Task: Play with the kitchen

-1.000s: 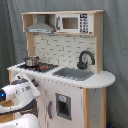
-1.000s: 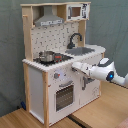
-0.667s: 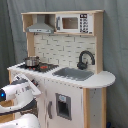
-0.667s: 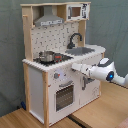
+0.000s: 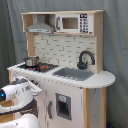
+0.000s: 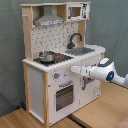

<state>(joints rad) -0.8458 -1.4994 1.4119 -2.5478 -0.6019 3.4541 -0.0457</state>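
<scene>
The kitchen (image 5: 75, 100) (image 6: 37, 85) is a tall white and light-wood toy unit. It has a hood (image 6: 48, 21), a small microwave (image 5: 72, 22), a black faucet (image 5: 85, 59), a grey sink (image 5: 74, 74) and a windowed oven door (image 6: 64, 95). A small metal pot (image 5: 31, 61) sits on the stove. My white arm reaches in from the second exterior view's right. My gripper (image 6: 75, 69) (image 5: 38, 89) is at the front panel just under the counter edge, at the right-hand knob and above the oven door.
A grey curtain (image 5: 117, 45) hangs behind the kitchen. The unit stands on a wooden surface (image 6: 100, 112). The rounded counter end (image 5: 102, 79) sticks out past the sink.
The gripper has stayed in place at the front panel in the second exterior view. The kitchen itself looks unchanged.
</scene>
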